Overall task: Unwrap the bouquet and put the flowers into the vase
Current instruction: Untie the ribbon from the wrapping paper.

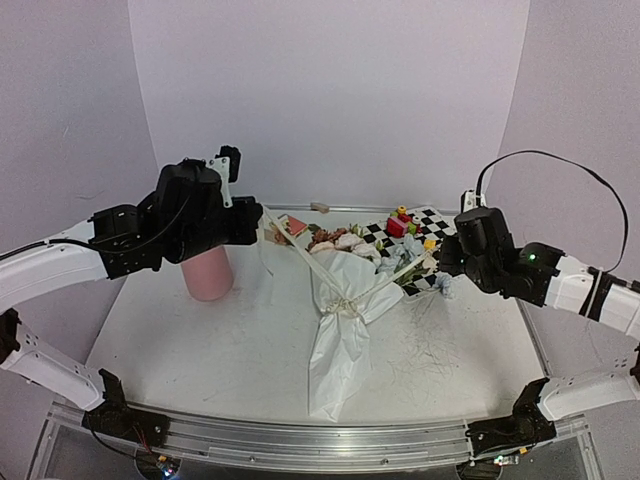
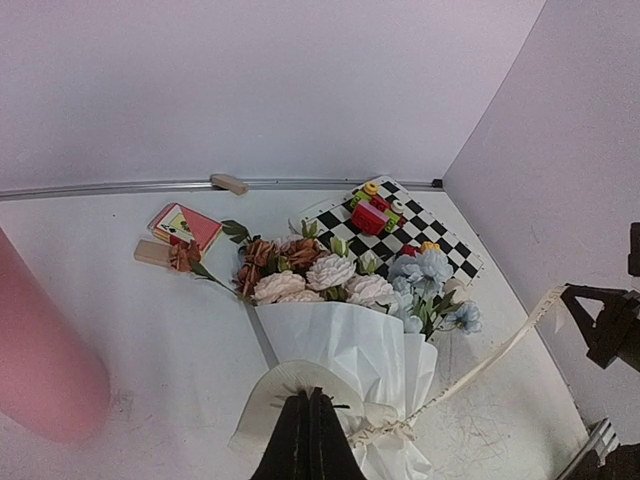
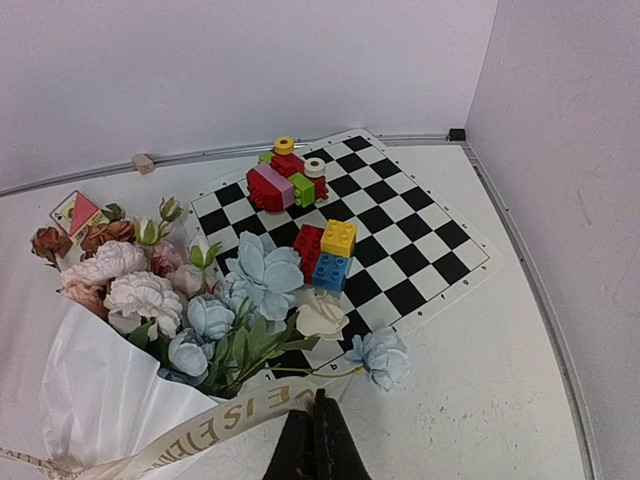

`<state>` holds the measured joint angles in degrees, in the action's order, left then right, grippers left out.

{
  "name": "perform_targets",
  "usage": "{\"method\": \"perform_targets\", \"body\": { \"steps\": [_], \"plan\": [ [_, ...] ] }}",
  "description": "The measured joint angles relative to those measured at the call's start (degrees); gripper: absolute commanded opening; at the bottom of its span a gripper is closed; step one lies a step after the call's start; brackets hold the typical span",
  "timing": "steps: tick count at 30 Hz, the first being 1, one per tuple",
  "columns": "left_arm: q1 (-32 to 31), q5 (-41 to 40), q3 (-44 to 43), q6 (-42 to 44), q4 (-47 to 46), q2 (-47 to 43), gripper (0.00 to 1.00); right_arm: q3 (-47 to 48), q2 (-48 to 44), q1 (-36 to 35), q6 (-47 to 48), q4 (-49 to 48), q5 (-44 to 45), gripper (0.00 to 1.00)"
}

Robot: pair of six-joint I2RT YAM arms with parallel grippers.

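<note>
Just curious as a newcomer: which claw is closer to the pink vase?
Left. The left gripper is just right of the vase, its arm above it; the right gripper sits far off, beyond the bouquet.

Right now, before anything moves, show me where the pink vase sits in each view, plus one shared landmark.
Top external: the vase stands left of centre, its top hidden by the left arm.
Left wrist: the vase fills the lower-left edge, cropped.
Right wrist: not in it.
Shared landmark: the checkered mat, by the table's back-right corner in all three.
</note>
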<state>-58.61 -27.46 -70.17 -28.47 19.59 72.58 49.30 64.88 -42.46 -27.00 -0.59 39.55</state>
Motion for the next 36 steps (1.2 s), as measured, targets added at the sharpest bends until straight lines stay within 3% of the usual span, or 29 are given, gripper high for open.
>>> {"method": "perform_targets", "body": {
  "steps": [36],
  "plan": [
    [0.00, -1.23, 0.01, 0.22, 0.02, -0.75, 0.03, 14.74, 0.97, 0.00, 9.12, 2.17, -11.52, 0.00]
  ]
}}
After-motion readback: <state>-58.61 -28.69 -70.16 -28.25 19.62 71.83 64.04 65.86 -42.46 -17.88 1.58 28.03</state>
